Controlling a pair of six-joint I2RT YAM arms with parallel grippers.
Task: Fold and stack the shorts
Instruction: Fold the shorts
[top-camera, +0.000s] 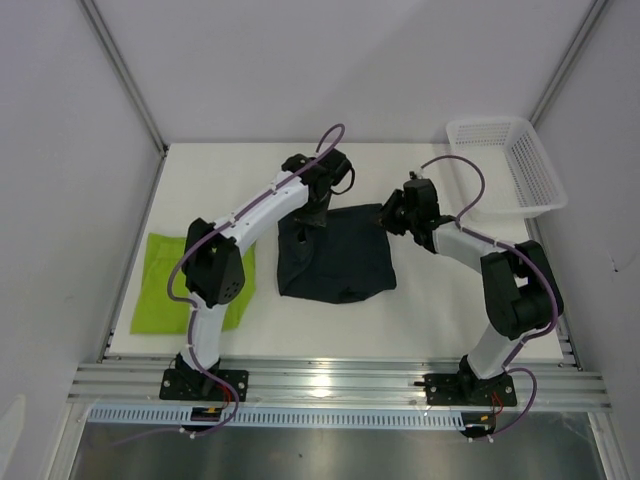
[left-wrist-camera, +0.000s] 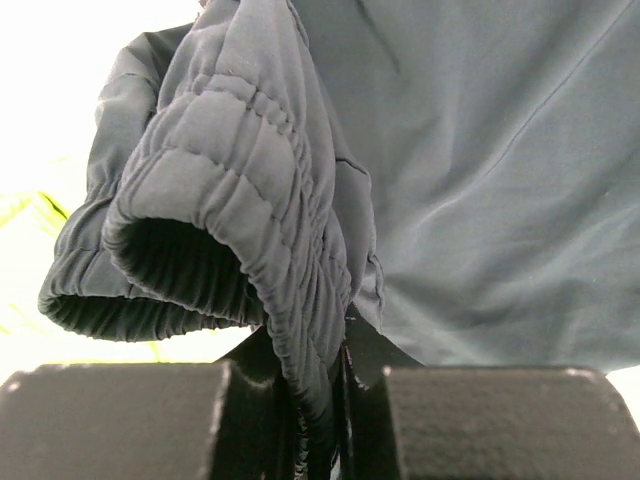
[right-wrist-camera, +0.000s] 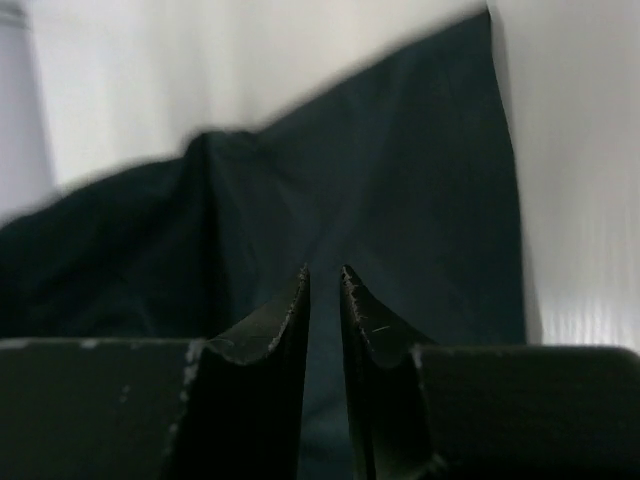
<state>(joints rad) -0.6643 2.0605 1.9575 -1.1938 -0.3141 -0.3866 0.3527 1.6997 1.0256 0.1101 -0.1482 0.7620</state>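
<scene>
The dark navy-teal shorts (top-camera: 335, 265) lie in the middle of the table, partly folded, and their far left corner is lifted. My left gripper (top-camera: 308, 218) is shut on the gathered elastic waistband (left-wrist-camera: 300, 300) there; the fabric runs down between its jaws (left-wrist-camera: 335, 340). My right gripper (top-camera: 385, 215) hovers at the far right corner of the same shorts (right-wrist-camera: 380, 180). Its jaws (right-wrist-camera: 324, 270) stand a narrow gap apart, nothing between them. The lime green shorts (top-camera: 170, 285) lie flat at the left edge, partly under the left arm.
A white mesh basket (top-camera: 540, 175) stands at the far right corner of the table. Grey walls close in the table on the left, right and back. An aluminium rail runs along the near edge by the arm bases.
</scene>
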